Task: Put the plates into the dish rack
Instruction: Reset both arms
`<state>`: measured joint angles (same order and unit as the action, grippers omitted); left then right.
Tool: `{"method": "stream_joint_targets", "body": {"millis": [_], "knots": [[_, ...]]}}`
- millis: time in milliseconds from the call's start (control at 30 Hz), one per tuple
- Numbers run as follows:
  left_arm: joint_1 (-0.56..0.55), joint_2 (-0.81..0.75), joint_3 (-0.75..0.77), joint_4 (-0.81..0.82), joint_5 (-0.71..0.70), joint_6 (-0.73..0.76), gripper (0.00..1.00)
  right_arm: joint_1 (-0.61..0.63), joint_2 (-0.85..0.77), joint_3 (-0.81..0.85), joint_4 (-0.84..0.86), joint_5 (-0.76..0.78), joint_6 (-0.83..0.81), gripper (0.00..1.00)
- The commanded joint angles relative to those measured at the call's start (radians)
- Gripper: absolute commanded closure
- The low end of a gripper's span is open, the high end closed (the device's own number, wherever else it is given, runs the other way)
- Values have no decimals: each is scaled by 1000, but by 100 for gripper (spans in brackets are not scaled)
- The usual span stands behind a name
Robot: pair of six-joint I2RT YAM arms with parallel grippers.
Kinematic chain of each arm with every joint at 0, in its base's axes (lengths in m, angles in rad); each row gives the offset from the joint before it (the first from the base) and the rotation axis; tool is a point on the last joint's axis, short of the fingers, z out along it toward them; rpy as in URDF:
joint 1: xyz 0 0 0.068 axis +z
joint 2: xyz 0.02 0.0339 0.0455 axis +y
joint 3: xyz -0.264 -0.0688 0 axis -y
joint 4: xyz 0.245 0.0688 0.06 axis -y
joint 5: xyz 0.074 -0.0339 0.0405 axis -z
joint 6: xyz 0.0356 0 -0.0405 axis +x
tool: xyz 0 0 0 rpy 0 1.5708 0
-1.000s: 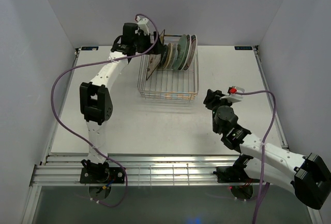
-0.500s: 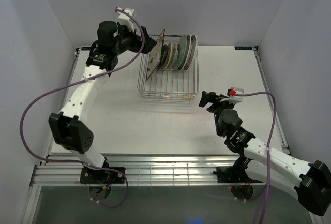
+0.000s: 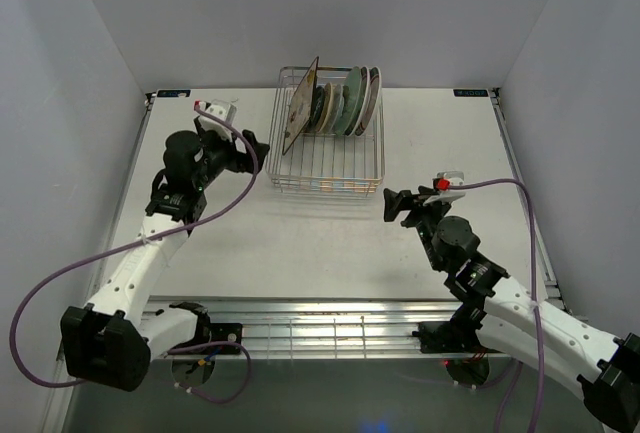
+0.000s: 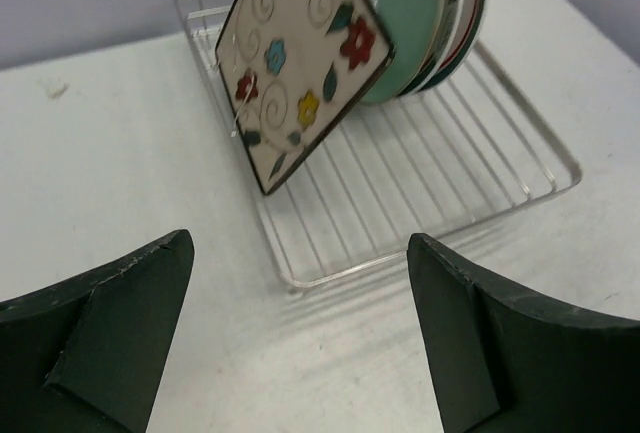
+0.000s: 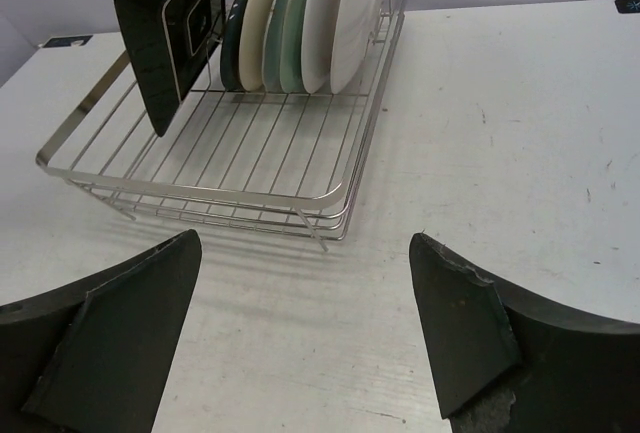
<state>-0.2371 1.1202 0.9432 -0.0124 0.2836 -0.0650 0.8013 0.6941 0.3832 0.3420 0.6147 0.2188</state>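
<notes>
The silver wire dish rack (image 3: 325,191) stands at the back middle of the table. Several plates stand upright in it. The square floral plate (image 3: 300,113) leans at the left end, with round plates (image 3: 348,101) packed to its right. My left gripper (image 3: 250,148) is open and empty, left of the rack and apart from it. Its view shows the floral plate (image 4: 300,63), a pale green plate (image 4: 405,13) and the rack (image 4: 450,183) beyond the open gripper (image 4: 300,333). My right gripper (image 3: 395,203) is open and empty near the rack's front right corner. Its view shows the rack (image 5: 200,193) and plates (image 5: 310,23).
White walls close in the table at the back and both sides. Purple cables loop off both arms, the left one (image 3: 60,273) hanging over the table's left edge. A metal rail (image 3: 320,318) runs along the near edge.
My left arm has swung up and away from above the rack's left end to over the table on its left. The right gripper has opened and shifted slightly left. The floral plate stays in the rack.
</notes>
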Motion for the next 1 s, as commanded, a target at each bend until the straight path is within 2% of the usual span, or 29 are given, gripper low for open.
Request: {"method": "stream_joint_targets", "body": {"millis": [0, 167, 300, 400, 600, 967], "knots": [[10, -75, -119, 69, -96, 22, 2, 1, -54, -39, -6, -26, 4, 10], [12, -183, -256, 80, -253, 25, 2, 1, -128, -127, -6, -24, 57, 10], [13, -299, -410, 135, -268, 42, 2, 1, -179, -179, -15, 10, 103, 10], [16, -362, -464, 166, -300, 53, 2, 3, -217, -217, -12, 11, 116, 10], [16, -312, -520, 172, -304, 60, 2, 1, -274, -271, -20, 14, 126, 10], [16, -372, -581, 233, -299, 99, 2, 1, -318, -294, -44, 13, 134, 10]]}}
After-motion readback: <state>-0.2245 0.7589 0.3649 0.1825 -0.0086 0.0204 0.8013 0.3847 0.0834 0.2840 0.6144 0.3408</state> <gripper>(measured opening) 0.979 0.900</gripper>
